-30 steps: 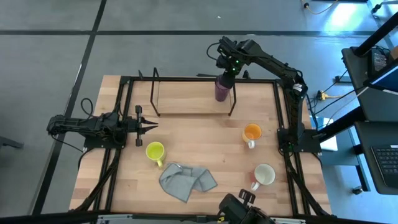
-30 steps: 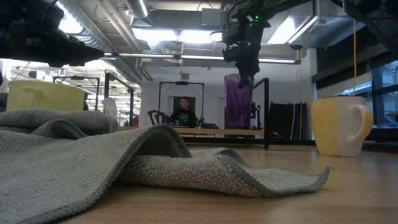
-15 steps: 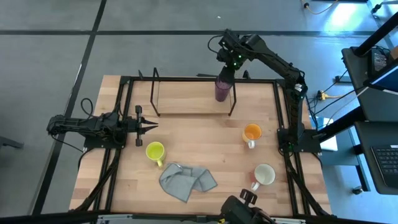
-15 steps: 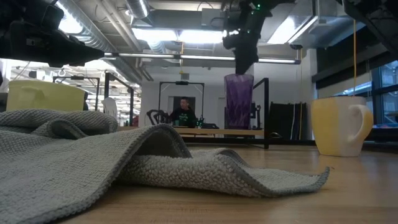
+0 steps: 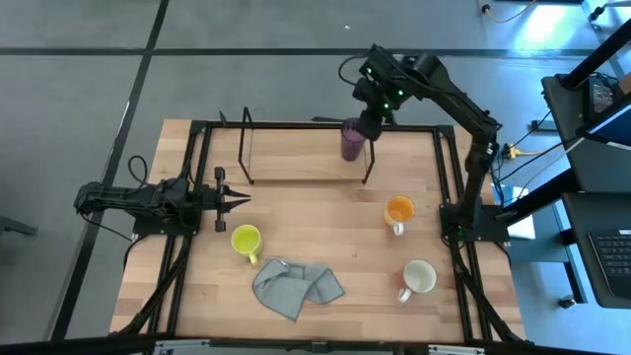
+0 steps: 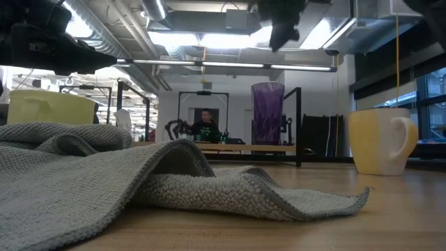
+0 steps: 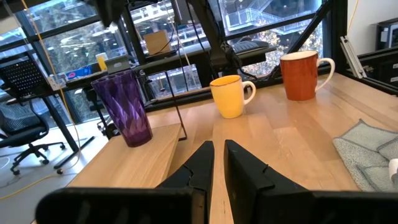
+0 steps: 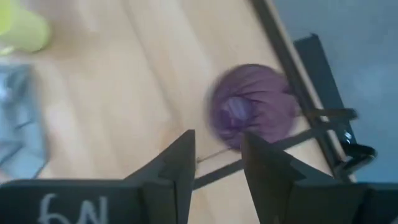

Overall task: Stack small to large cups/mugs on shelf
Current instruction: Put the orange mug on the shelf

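The purple tumbler point(image 5: 351, 139) stands upright on the right end of the wooden shelf point(image 5: 296, 181), and also shows in the low view point(image 6: 267, 115). My right gripper point(image 5: 370, 120) is open and empty, pointing down above the tumbler, clear of its rim point(image 8: 252, 115). The yellow mug point(image 5: 245, 240), the orange mug point(image 5: 399, 210) and the red mug point(image 5: 419, 278) stand on the table. My left gripper point(image 5: 242, 202) waits shut at the table's left, level, just beyond the yellow mug.
A crumpled grey cloth point(image 5: 296, 286) lies near the front edge between the yellow and red mugs. The black table frame point(image 5: 454, 177) runs along the table's sides. The shelf left of the tumbler is bare. A person point(image 6: 205, 124) sits in the room behind.
My right gripper has risen off the purple tumbler's rim and drifted toward the table's right edge. It now hangs well above the tumbler. The tumbler stays upright on the shelf's right end.
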Robot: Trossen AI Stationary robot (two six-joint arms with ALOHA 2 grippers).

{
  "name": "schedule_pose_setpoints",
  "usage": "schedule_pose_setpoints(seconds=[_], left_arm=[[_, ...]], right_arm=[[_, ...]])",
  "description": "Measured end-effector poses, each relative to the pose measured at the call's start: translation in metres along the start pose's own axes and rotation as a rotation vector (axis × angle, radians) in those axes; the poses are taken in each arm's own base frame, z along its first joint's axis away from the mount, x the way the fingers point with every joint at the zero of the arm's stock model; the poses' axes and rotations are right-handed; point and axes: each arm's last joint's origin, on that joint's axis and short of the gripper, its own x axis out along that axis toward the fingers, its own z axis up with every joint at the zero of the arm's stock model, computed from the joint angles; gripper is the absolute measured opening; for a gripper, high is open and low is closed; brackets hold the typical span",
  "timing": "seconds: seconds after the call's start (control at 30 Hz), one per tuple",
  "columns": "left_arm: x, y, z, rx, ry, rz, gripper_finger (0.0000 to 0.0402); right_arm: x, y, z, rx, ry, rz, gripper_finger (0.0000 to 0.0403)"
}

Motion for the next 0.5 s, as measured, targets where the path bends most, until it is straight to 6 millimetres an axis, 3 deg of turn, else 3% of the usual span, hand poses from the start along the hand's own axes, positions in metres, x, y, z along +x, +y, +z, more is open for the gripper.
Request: schedule_pose_setpoints(seconds=[0.3, 0.5], left_arm=[[0.0, 0.0, 0.0, 0.0, 0.0, 0.0, 0.0033], [0.0, 0.0, 0.0, 0.0, 0.0, 0.0, 0.0033]], right_arm=[[-0.052, 0.068, -0.029, 0.018, -0.1, -0.037, 0.013], [-0.086, 0.096, -0.067, 0.203, -0.156, 0.026, 0.013]])
